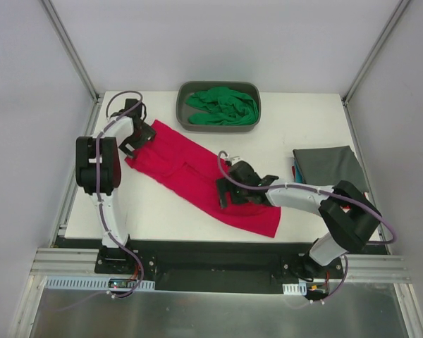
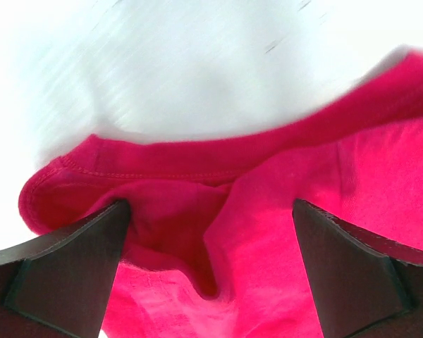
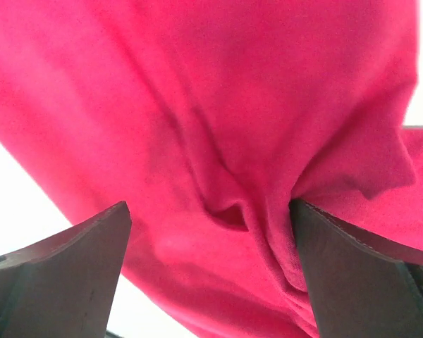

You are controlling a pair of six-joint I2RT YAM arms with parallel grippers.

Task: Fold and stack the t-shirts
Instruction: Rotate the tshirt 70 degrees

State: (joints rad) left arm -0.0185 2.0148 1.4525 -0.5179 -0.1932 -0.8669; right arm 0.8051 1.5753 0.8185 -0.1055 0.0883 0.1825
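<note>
- Crimson-pink t-shirt lies diagonally, upper left to lower centre.
- Your left gripper: fingers spread over its upper-left end.
- Your right gripper: spread too, mid-frame (fabric bunched between).

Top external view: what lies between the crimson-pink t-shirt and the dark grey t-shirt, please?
In the top external view, bare table separates the crimson-pink t-shirt from the dark grey t-shirt, with the right arm's forearm crossing it.
</note>
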